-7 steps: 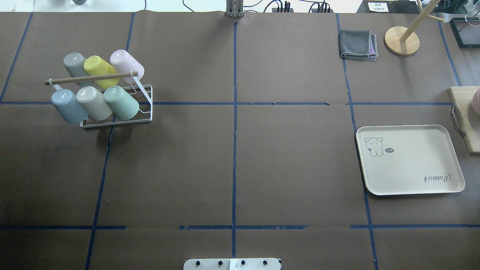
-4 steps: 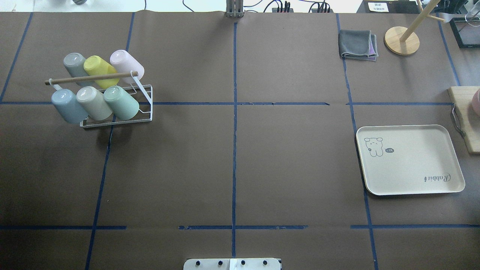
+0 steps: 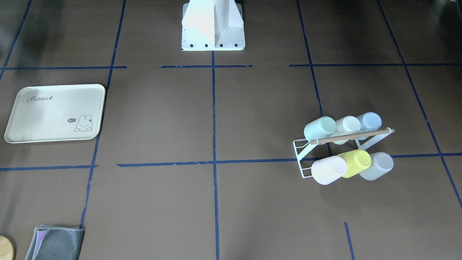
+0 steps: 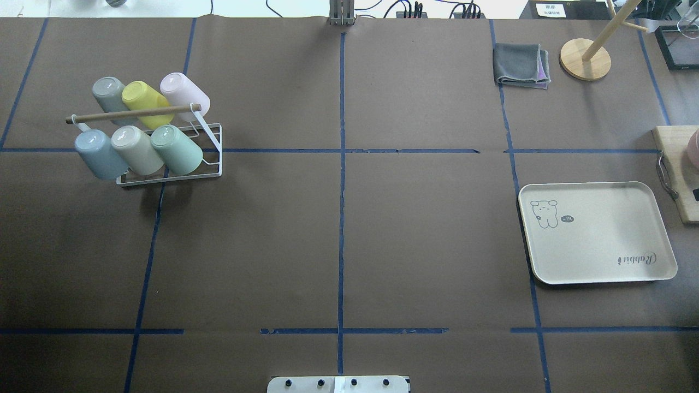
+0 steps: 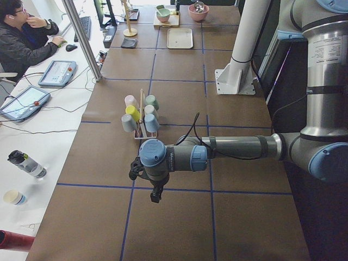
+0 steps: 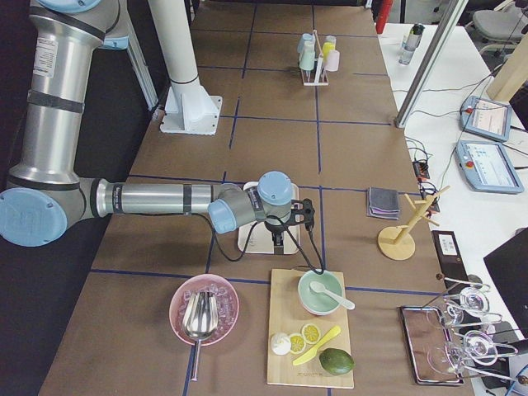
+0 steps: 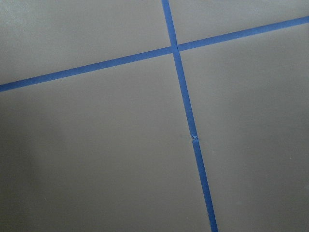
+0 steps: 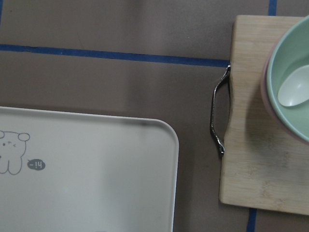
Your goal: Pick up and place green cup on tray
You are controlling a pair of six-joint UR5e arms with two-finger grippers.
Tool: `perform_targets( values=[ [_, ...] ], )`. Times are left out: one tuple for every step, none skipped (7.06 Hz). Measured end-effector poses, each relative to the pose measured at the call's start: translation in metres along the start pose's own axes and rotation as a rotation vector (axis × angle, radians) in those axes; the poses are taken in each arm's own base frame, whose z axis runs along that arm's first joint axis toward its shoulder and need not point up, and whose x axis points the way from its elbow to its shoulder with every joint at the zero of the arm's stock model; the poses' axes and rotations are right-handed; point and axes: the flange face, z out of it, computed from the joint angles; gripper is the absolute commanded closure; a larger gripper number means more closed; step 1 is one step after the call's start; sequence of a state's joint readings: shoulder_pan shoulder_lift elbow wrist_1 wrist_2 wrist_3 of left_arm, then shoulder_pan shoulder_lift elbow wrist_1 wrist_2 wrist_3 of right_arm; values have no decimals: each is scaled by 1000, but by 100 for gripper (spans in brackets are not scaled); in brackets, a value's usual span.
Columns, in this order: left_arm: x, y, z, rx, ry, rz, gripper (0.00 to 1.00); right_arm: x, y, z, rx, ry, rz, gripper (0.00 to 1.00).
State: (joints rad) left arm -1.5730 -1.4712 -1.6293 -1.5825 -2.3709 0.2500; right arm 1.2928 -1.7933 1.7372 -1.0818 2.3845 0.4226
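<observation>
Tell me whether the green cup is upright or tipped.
Tipped: the green cup sits tilted, base up, on the rack.

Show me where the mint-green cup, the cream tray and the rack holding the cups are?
green cup (image 4: 176, 149): overhead view, on the middle of its side wall.
tray (image 4: 600, 240): overhead view, on its bare floor.
cup rack (image 4: 131, 114): overhead view, on its wooden top bar.

Cream rectangular plastic tray (image 8: 106, 193): cut off by the right wrist view's left and bottom edges; in the exterior right view, mostly covered by the right arm (image 6: 157, 198). Left gripper (image 5: 156, 194) and right gripper (image 6: 280, 241): seen in side views only, jaw spacing not discernible. Light wooden board (image 4: 674, 142): cut by the overhead view's right edge.
</observation>
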Motion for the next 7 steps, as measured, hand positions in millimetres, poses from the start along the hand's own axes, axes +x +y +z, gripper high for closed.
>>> perform_targets(
  values=[
    [1, 0, 1, -1, 1, 2, 0, 3, 8, 26, 29, -9, 18, 1],
    [1, 0, 1, -2, 1, 2, 0, 9, 18, 54, 58, -20, 25, 5],
    [1, 0, 1, -2, 1, 2, 0, 12, 27, 72, 74, -29, 24, 14],
    [1, -1, 1, -2, 2, 3, 0, 12, 33, 84, 70, -33, 21, 21],
    [2, -1, 1, -1, 2, 4, 0, 13, 37, 92, 58, -33, 20, 32],
    [2, -1, 1, 0, 2, 4, 0, 13, 40, 98, 47, -32, 19, 34],
    [2, -1, 1, -1, 2, 4, 0, 14, 42, 103, 36, -30, 19, 37]
  ],
)
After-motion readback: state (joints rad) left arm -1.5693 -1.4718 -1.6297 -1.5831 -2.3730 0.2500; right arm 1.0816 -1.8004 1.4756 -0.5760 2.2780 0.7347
